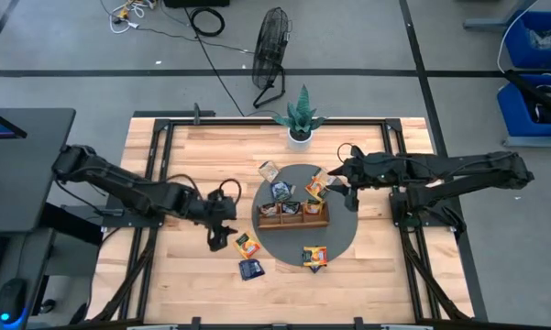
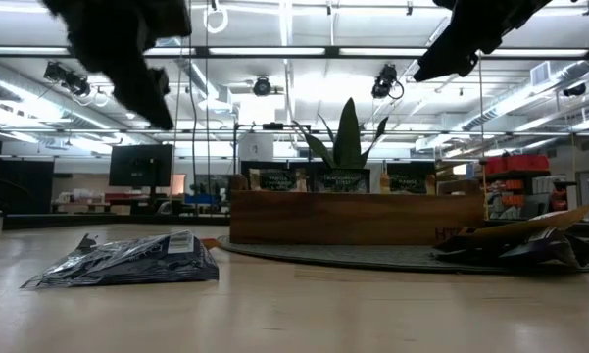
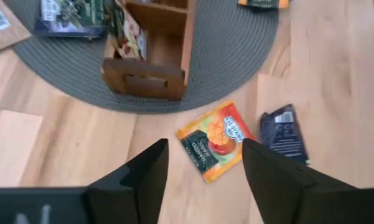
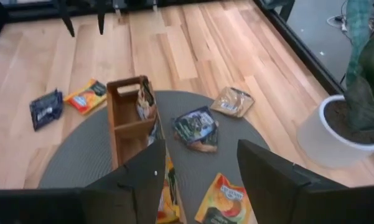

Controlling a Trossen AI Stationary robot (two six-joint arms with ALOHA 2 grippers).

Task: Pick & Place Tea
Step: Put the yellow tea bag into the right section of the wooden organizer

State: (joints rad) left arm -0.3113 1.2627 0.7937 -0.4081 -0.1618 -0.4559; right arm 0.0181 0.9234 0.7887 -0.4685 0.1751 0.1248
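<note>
Left tool (image 3: pixel 202 171), fingers wide & empty, hovers over orange sachet (image 3: pixel 213 139) on counter (image 3: pixel 62 143) beside tray (image 3: pixel 150 56). Drop straight, centre it, pinch edges. Right tool (image 4: pixel 196 180) wide, empty, above mat (image 4: pixel 81 162).

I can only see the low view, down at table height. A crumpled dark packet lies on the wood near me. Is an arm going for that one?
Observer: Probably not. The left wrist view frames an orange sachet between the left arm's open jaws; your dark blue sachet lies beside it.
Operator: What's inside the wooden box?
Observer: From above, the tray holds sachets standing in its three compartments.
Operator: And the other arm?
Observer: The right arm hangs over the round mat, right of the tray, jaws open.
</note>
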